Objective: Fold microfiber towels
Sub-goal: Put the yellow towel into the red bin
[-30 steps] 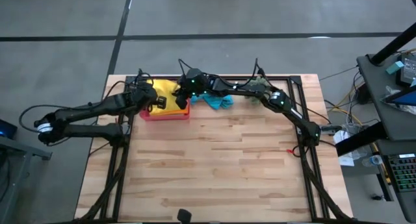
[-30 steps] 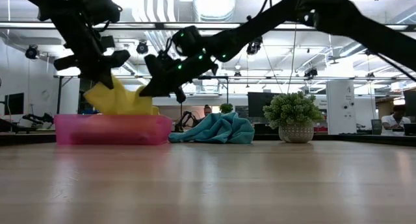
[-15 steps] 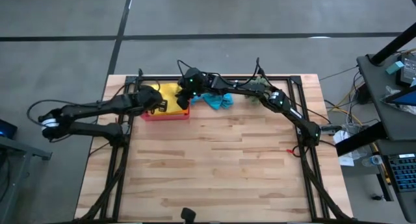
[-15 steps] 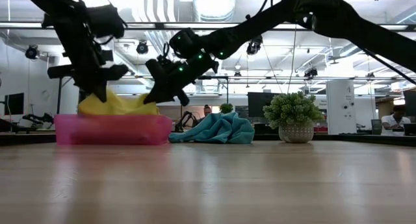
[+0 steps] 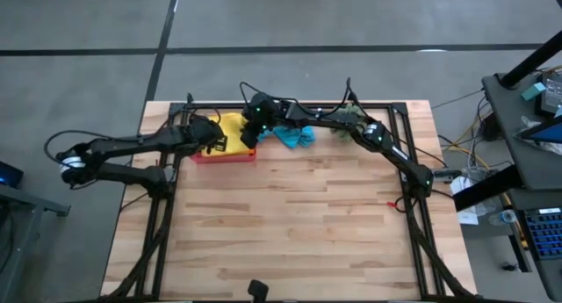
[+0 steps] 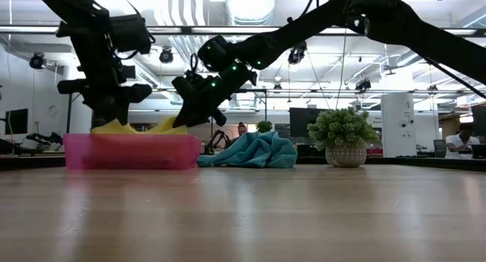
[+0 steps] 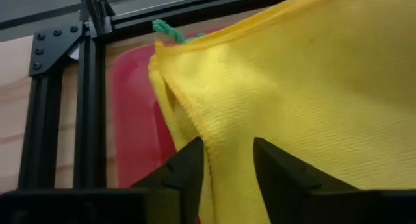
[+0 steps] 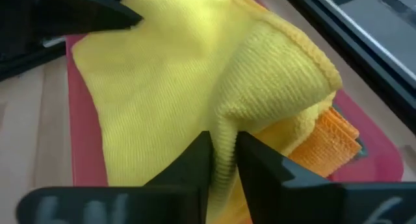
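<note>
Two dark robot arms meet over a flat pink rectangular tray [image 5: 204, 157] at the far left of a pale wooden table [image 5: 299, 224], where a bright yellow microfiber towel [image 5: 230, 127] lies draped in the tray. The left gripper [image 5: 213, 140] hangs over the tray's left part, its two dark fingers [image 7: 188, 172] set apart with a strip of yellow cloth between them; the left wrist view shows the cloth slack there, with bare pink tray floor beside it and the black frame rail [image 7: 91, 87] just beyond the tray's edge. The right gripper [image 5: 249, 134] reaches in from the tray's right side, and its wrist view shows the fingers [image 8: 195, 162] standing only narrowly apart, a raised fold of the same yellow towel lying in the slit between them.

That right wrist view best reveals a folded orange towel [image 8: 335, 136] under the yellow one, near the tray's rim. A green hanging loop [image 7: 168, 30] at the yellow towel's corner shows only in the left wrist view.

Just right of the tray, a crumpled turquoise blue towel [image 5: 294, 136] lies on the table, and beyond it stands a small spiky green plant ball in a pot [image 6: 342, 140], clear only in the low view. The table's whole near half is open wood.
</note>
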Action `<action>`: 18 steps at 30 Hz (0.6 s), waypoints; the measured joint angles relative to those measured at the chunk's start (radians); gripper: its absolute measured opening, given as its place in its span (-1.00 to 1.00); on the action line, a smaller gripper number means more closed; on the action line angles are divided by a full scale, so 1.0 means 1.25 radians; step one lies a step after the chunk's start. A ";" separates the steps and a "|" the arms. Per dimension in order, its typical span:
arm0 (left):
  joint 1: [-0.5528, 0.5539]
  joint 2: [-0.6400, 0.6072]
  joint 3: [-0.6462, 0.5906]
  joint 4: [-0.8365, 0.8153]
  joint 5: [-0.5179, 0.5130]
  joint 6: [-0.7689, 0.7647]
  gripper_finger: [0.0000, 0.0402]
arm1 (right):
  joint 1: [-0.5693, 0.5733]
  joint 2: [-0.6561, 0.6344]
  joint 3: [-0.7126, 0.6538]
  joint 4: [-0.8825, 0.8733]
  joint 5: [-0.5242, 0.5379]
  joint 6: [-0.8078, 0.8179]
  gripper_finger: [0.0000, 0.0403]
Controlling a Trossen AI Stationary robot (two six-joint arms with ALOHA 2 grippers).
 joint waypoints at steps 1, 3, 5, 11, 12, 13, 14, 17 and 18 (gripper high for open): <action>0.000 -0.004 0.003 -0.011 0.000 0.000 -0.37 | -0.001 0.000 0.002 -0.006 0.001 0.001 -0.67; 0.000 -0.011 0.011 -0.044 0.000 -0.001 -0.28 | -0.002 0.000 0.011 -0.023 0.001 0.000 -0.60; 0.000 -0.019 0.023 -0.075 0.000 -0.002 -0.21 | -0.004 -0.001 0.018 -0.030 0.001 -0.002 -0.54; 0.001 -0.039 0.053 -0.092 -0.002 0.003 -0.13 | -0.007 -0.001 0.044 -0.069 0.029 -0.018 -0.37; 0.001 -0.039 0.063 -0.098 -0.002 0.011 -0.13 | -0.007 -0.001 0.048 -0.080 0.041 -0.020 -0.35; 0.001 -0.039 0.074 -0.099 -0.003 0.024 -0.13 | -0.008 -0.001 0.054 -0.092 0.054 -0.025 -0.32; 0.001 -0.039 0.085 -0.098 -0.004 0.040 -0.13 | -0.008 -0.001 0.058 -0.102 0.065 -0.031 -0.30; 0.001 -0.038 0.115 -0.087 -0.029 0.083 -0.13 | -0.012 -0.001 0.070 -0.127 0.098 -0.054 -0.27; 0.001 -0.036 0.119 -0.075 -0.030 0.094 -0.13 | -0.015 -0.001 0.076 -0.140 0.103 -0.061 -0.27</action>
